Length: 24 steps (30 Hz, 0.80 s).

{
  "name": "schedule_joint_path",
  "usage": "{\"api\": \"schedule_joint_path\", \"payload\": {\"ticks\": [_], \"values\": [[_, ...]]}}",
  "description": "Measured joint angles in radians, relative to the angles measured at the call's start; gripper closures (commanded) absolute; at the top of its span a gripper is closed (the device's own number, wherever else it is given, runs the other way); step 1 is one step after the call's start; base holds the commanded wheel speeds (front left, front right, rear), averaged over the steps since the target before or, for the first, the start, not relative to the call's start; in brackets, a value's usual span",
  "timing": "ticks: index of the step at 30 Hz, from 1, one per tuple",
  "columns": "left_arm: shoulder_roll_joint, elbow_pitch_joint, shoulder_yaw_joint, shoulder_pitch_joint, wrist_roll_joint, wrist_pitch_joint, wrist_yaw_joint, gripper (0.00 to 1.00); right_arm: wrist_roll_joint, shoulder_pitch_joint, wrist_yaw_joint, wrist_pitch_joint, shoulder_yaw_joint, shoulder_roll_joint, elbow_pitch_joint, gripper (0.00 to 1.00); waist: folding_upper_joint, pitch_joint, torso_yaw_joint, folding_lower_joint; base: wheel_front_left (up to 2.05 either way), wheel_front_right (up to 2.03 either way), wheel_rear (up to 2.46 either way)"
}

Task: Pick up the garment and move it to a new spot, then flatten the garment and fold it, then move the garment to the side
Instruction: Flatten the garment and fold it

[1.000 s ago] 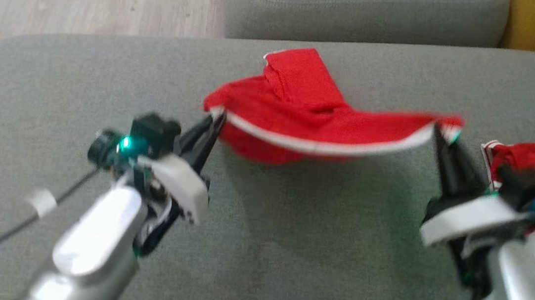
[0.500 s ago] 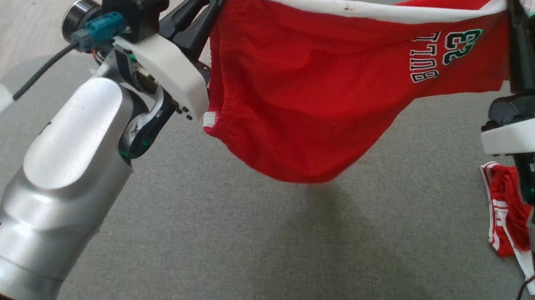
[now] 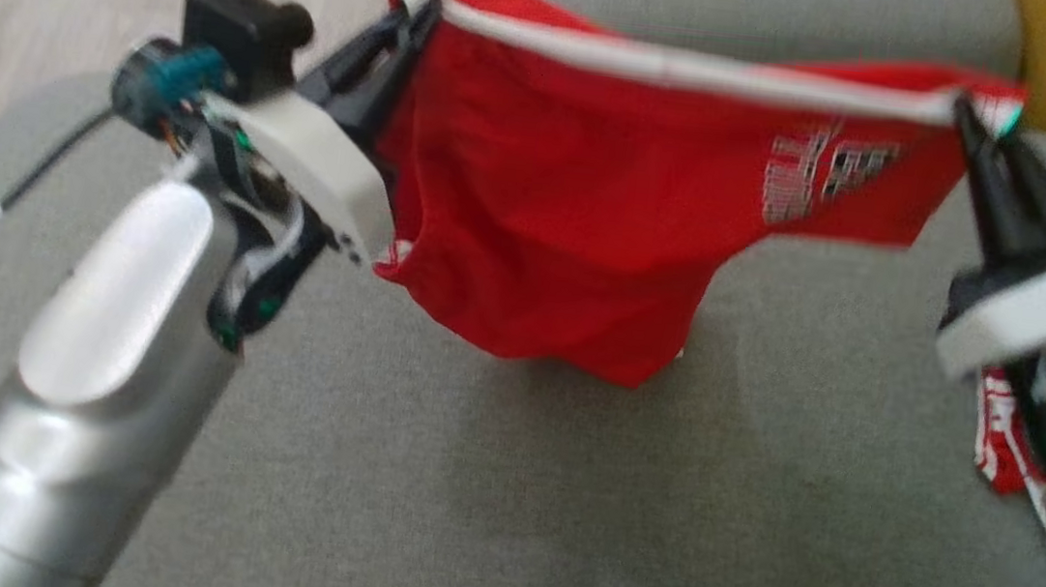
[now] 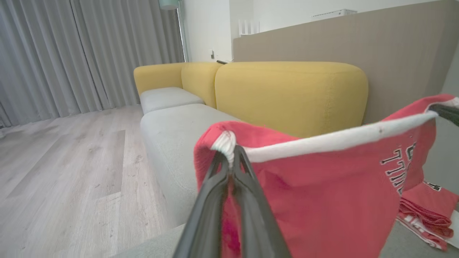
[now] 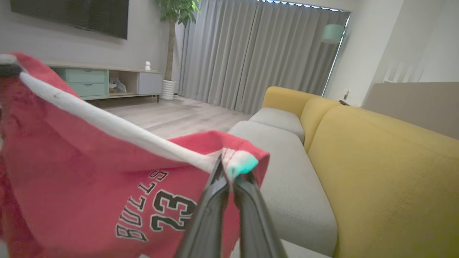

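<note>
One hanging garment (image 3: 569,221), two end effectors (image 3: 416,12) (image 3: 963,106)

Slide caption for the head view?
Left gripper and right gripper hold red shorts by the waistband above grey sofa seat.

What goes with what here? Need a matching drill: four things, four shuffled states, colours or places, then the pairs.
Things:
1. garment
2. left gripper
3. red pile
4. backrest

States, colours, places:
a. yellow
b. lying on the grey cushion
c. hanging stretched above the cushion
d. shut on one end of the white waistband

Pairs: 1-c, 2-d, 3-b, 4-a
</note>
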Motion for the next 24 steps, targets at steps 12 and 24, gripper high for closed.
{"api": "schedule_joint_path", "payload": {"ticks": [12,24], "values": [[-0.040,0.406,0.112,-0.522,0.040,-0.210,0.007,1.00,-0.050,-0.767,0.000,-0.123,0.123,0.048,0.479,1.00,-0.0001,0.274,-0.026,0.0006,0.00,0.00,0.00],[-0.134,0.697,0.048,-0.642,0.025,-0.449,-0.049,1.00,-0.145,-0.865,0.000,-0.351,0.117,0.115,0.901,1.00,-0.0001,0.360,-0.060,0.0000,0.00,0.00,0.00]]}}
